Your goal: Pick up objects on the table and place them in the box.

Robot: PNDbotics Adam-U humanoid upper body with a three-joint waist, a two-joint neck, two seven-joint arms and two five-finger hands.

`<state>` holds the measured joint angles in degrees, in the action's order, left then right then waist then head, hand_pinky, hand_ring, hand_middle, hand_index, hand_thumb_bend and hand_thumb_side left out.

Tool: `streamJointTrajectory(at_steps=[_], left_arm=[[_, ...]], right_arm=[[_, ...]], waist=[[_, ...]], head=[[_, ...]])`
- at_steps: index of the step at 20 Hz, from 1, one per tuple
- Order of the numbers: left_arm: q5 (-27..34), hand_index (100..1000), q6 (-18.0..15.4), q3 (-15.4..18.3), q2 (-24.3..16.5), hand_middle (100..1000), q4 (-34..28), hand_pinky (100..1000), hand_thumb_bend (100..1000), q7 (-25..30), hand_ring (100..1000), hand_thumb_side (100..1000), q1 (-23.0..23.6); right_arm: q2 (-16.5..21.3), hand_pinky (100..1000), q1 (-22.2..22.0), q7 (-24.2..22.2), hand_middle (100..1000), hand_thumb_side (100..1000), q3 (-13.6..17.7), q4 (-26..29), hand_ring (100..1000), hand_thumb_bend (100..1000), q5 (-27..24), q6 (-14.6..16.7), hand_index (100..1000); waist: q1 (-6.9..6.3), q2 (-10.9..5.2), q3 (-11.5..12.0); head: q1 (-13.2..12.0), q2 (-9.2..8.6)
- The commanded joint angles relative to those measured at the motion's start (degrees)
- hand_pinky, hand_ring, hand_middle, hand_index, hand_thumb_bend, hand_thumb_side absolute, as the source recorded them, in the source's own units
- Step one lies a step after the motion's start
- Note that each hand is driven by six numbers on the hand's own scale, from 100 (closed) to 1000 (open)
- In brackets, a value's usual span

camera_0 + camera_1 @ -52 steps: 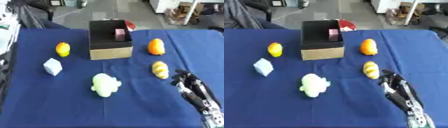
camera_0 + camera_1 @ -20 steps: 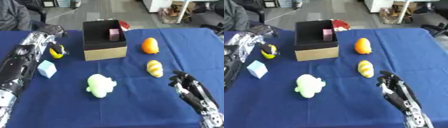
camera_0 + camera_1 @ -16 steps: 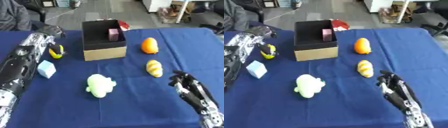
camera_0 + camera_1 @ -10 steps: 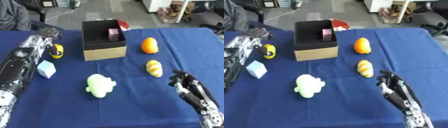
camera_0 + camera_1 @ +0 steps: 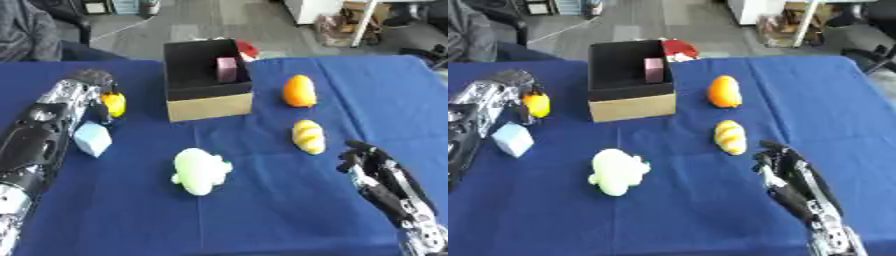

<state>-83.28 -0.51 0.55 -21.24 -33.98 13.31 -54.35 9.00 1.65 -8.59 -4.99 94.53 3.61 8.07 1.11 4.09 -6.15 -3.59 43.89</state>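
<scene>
On the bench, left eye view: left hand (image 5: 87,82) at the far left, fingers curled round a yellow toy (image 5: 114,104), seemingly to lift it.
Box (image 5: 207,80): open just beside, with a pink block (image 5: 227,69) inside.
Right eye view, right hand (image 5: 791,180): idle at lower right, fingers relaxed, holding nothing.
Waiting: orange (image 5: 724,92), bread (image 5: 731,136), green toy (image 5: 617,171), cube (image 5: 513,140).

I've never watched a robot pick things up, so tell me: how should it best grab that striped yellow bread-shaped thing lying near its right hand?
Probably across its narrow middle, coming down from above. The yellow bread-shaped thing lies flat on the blue table, longer than it is wide, with free cloth on both long sides, so thumb and fingers can straddle it. The right hand sits just beside it, nearest for the reach.
</scene>
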Motion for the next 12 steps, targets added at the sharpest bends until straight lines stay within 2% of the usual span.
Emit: streamJointTrajectory(at_steps=[1, 4, 6, 9, 12], left_arm=[[0.74, 555, 1.55, 0.63, -1.95, 427, -2.65, 590, 298, -6.33, 445, 100, -1.03], [5.4, 543, 1.1, -0.15, -2.02, 413, -6.55, 612, 242, -10.92, 436, 100, -1.26], [9.84, 547, -0.23, -1.32, -1.84, 414, -10.66, 616, 210, -12.04, 436, 100, -1.84], [14.86, 562, -3.3, -4.75, -0.97, 428, -16.83, 634, 217, -11.44, 451, 100, -2.94], [18.72, 581, -6.79, -8.41, 0.9, 446, -19.38, 646, 243, -8.57, 465, 100, -3.72]], right_arm=[[0.71, 702, 0.64, 0.01, 632, 384, 0.13, 0.52, 607, 100, -0.08, 0.0, 834], [0.78, 702, 0.55, 0.04, 633, 383, 0.17, 0.42, 608, 100, -0.03, 0.0, 833], [0.81, 702, 0.5, -0.02, 633, 383, 0.1, 0.31, 608, 100, -0.01, 0.0, 834], [0.83, 702, 0.49, -0.11, 633, 383, 0.0, 0.23, 608, 100, -0.02, 0.04, 834], [0.75, 703, 0.58, -0.31, 633, 383, -0.19, 0.19, 609, 100, -0.03, 0.07, 834]], waist=[[0.45, 0.02, 0.1], [0.44, -0.03, 0.18], [0.49, -0.1, 0.17], [0.49, -0.23, 0.0], [0.48, -0.3, -0.32]], head=[[0.22, 0.23], [0.39, 0.23], [0.59, 0.23], [0.66, 0.23], [0.47, 0.23]])
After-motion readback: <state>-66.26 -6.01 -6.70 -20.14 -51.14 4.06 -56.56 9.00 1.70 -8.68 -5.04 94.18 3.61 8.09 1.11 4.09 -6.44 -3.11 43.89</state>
